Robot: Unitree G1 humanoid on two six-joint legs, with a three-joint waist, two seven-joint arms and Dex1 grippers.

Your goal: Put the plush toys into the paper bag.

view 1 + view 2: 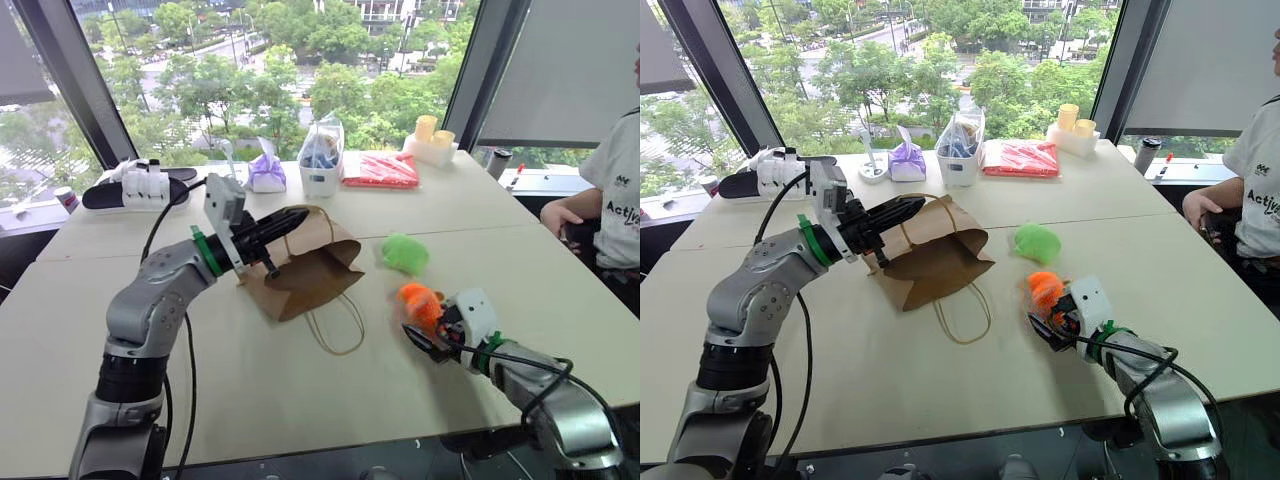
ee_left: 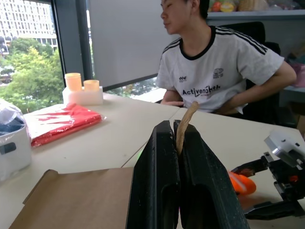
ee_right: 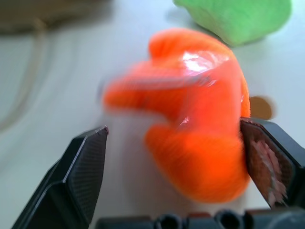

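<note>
The left claw [image 1: 293, 222] is shut tight on one thin handle of the bag [image 1: 305, 268], pinching the brown cord between its two fingers and holding that handle up off the tabletop [image 1: 250, 380]. The bag lies on its side near the middle, with its mouth facing the robot and the other thin handle [image 1: 335, 325] looped out flat in front. The right claw [image 1: 428, 338] has its fingers wide apart, one on each side of the orange toy [image 1: 420, 303], which sits on the tabletop to the right of the bag. One finger looks like it is touching the toy's side, but the toy is not squeezed yet. The green toy [image 1: 405, 253] lies just past the orange one, a bit farther from the robot, and is not in the bag either. Things could go wrong from here. The orange toy is soft and round, so if the claw shuts on just the fuzzy edge it may pop out or roll away. The mouth of the bag is only held by one thin handle, so it may sag shut, and then the toy would bump the paper and push the bag away instead of going in
</note>
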